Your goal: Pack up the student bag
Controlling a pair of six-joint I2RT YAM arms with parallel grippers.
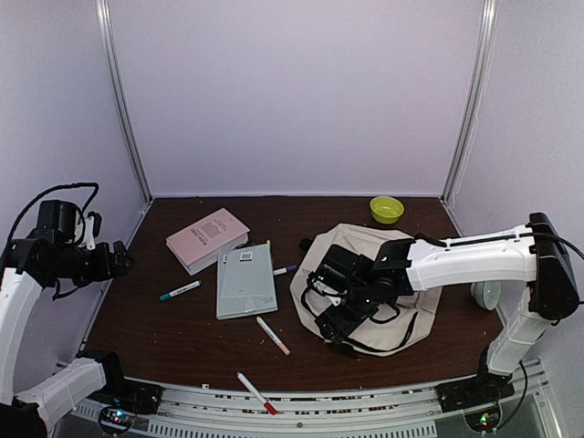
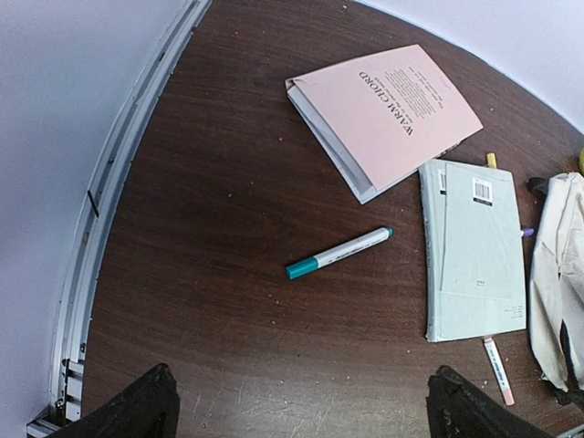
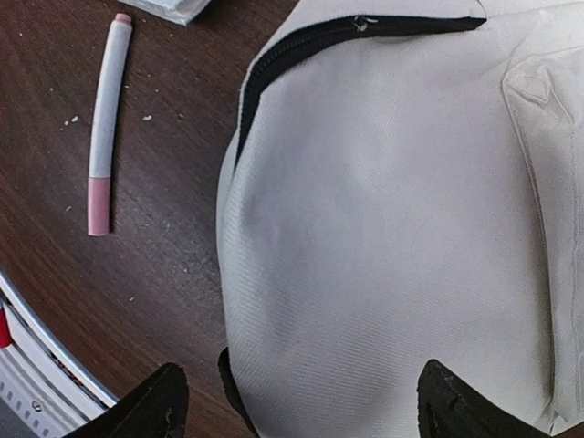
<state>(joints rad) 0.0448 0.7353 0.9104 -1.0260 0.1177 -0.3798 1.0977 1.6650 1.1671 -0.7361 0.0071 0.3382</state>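
A: So, where is the student bag (image 1: 358, 241)?
B: Lying flat on the right half of the table (image 1: 182, 333), with a green bowl (image 1: 386, 209) beyond it at the far edge.
A: And the right gripper (image 3: 292, 406)?
B: Over the bag's near left part, fingers spread wide, cream fabric below them, nothing pinched. Whether it touches the fabric I cannot tell.
A: The left gripper (image 2: 306, 411)?
B: Spread as well, holding nothing, raised at the table's left edge.
A: What else lies about?
B: A pink book (image 2: 388, 109) left of the bag and farther back, and a grey-green notebook (image 2: 474, 251) just beside it. A teal marker (image 2: 338, 254) lies left of the notebook, a pink marker (image 3: 103, 128) near the bag's left edge, and a red marker (image 1: 256, 392) at the near edge.
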